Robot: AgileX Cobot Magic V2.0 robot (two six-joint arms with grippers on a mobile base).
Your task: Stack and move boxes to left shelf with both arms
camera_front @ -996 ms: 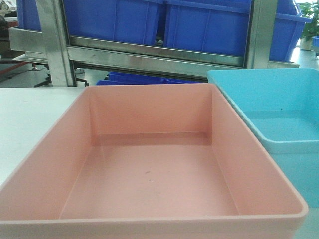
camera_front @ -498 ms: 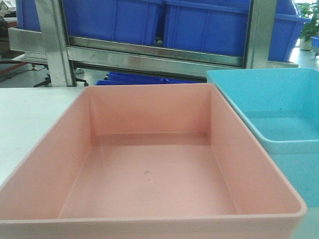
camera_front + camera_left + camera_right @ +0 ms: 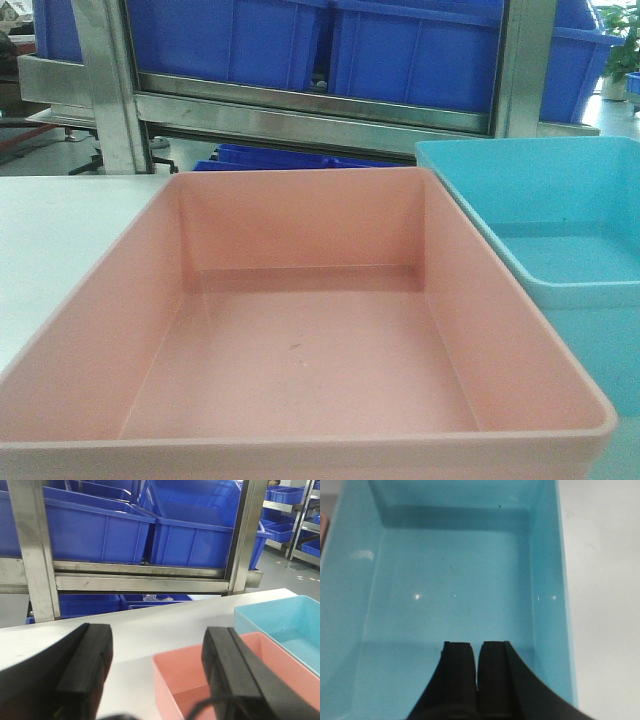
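Left gripper [image 3: 157, 642] wide open, empty, at pink box [image 3: 300, 340]; right gripper [image 3: 477, 647] pinched shut over blue box [image 3: 455, 580]. Stacking unstarted, so next, seize a rim.

Saw a salmon pink open plastic tub [image 3: 300, 340], smooth inside, with a soft shine and a few tiny dark specks on its floor. Saw a light sky blue plastic tub [image 3: 455, 580] too, smooth and glossy, with small bright glints. Found the white tabletop [image 3: 50, 230] flat and matt. Saw a grey steel rack [image 3: 300, 118], shiny and a bit scratched. Saw dark blue plastic bins [image 3: 230, 40], smooth, only faintly shiny. Saw black pads [image 3: 85, 670] on the left gripper [image 3: 157, 640], matt and rubbery-looking; found the right gripper [image 3: 477, 650] just as matt and black.
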